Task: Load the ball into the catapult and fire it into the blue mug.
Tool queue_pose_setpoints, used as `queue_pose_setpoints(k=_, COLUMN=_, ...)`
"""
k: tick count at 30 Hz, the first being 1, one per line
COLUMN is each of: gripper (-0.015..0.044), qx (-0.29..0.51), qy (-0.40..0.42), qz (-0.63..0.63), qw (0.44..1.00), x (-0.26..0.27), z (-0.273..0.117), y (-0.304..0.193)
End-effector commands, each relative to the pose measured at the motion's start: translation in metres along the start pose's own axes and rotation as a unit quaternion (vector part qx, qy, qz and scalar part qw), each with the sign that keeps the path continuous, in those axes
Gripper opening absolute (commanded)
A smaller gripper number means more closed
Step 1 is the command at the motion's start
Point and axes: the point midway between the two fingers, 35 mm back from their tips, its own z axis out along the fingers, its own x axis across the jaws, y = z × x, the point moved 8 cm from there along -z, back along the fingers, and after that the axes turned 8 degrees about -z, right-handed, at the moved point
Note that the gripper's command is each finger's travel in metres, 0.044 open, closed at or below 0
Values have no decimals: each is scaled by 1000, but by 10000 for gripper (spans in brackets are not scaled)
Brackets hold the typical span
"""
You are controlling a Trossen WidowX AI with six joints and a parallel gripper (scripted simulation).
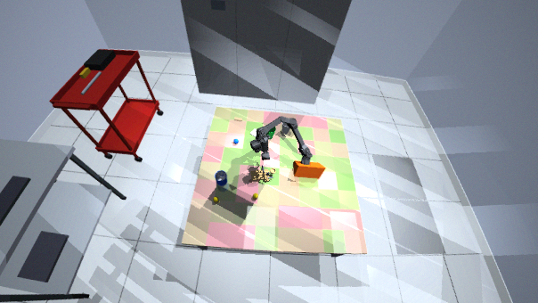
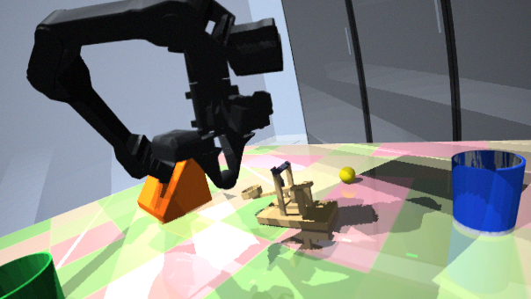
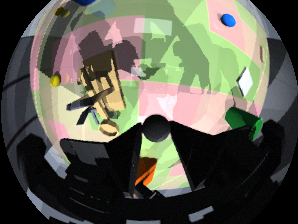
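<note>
The tool (image 2: 229,178) (image 3: 156,124) grips a dark ball (image 2: 227,179) (image 3: 156,128) near the wooden catapult (image 2: 299,211) (image 3: 104,82), whose long axis points its cup toward the orange block (image 2: 186,193) and its opposite end toward the blue mug (image 2: 488,193) (image 1: 221,178).

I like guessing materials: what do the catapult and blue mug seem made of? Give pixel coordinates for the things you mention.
Catapult (image 2: 323,215) (image 3: 115,80): probably wood, matte and unpainted, given its flat tan blocks. Mug (image 2: 485,198) (image 1: 221,182): perhaps glazed ceramic or plastic; its smooth blue wall leaves that open.
</note>
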Motion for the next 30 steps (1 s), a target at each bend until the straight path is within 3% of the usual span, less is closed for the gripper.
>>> queue_pose_setpoints(k=1, gripper=0, qx=29, qy=2, qz=-17, qw=999, x=32, z=9, y=-1)
queue_pose_setpoints(k=13, gripper=0, qx=108, qy=-14, qz=-50, qw=993, x=113, z=36, y=-18)
queue_pose_setpoints(k=30, gripper=0, qx=112, qy=-16, qz=-52, qw=992, x=115, z=54, y=-17)
